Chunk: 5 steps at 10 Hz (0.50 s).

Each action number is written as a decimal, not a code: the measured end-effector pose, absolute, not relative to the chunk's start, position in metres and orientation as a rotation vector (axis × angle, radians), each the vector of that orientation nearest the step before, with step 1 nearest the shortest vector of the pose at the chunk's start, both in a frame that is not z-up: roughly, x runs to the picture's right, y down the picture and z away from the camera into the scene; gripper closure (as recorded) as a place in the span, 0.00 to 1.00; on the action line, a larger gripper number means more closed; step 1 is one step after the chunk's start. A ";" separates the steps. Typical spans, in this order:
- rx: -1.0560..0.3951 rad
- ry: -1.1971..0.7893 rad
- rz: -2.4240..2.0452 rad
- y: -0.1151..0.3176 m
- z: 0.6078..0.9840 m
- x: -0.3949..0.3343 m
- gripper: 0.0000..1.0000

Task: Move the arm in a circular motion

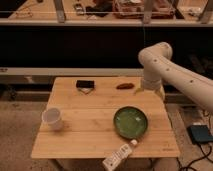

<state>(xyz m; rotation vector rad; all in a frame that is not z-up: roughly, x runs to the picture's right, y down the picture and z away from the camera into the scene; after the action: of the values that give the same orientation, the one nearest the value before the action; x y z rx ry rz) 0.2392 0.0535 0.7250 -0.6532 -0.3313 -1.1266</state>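
There is one view only. The camera is higher than the wooden bench (75, 135), on the side of its near long edge. It looks forward and downward, so the whole top is seen at a slant, with the far edge higher in the frame. The distance is medium: the bench fills most of the lower half, and a white bottle (119, 156) on its near edge lies close to the bottom border. Behind the bench the view reaches a dark wall and, at the top, a pale railing (100, 22). The arm (180, 75) enters from the right border. Its end effector (151, 90) hangs near the far right corner of the bench.
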 end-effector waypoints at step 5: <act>-0.620 -0.484 -1.180 0.141 0.666 0.129 0.20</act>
<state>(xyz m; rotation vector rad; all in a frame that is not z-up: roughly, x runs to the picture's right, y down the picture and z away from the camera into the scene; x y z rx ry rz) 0.1287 0.1412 0.6664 -0.6196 -0.4838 -1.1804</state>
